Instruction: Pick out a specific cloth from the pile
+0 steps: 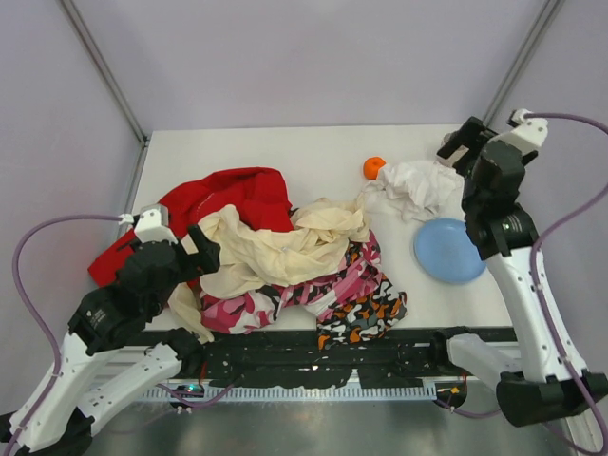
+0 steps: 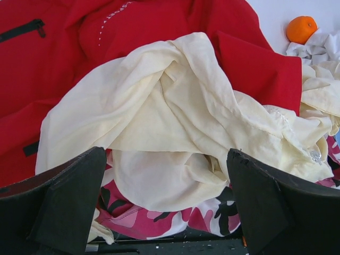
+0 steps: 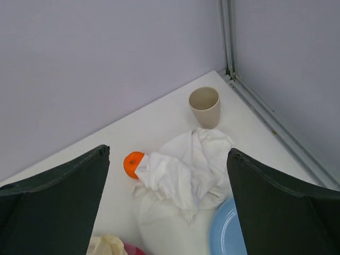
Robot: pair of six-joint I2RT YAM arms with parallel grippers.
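My right gripper (image 3: 169,155) hangs spread wide above the white cloth (image 3: 186,170), which lies crumpled at the table's (image 1: 285,152) upper right, just beside the pile (image 1: 285,256). If I close off-centre, I could pinch the orange (image 3: 133,163) touching it, or drag the blue plate (image 3: 228,236).

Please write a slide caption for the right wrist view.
Open right gripper over the white cloth, with an orange, a cup and a blue plate nearby.
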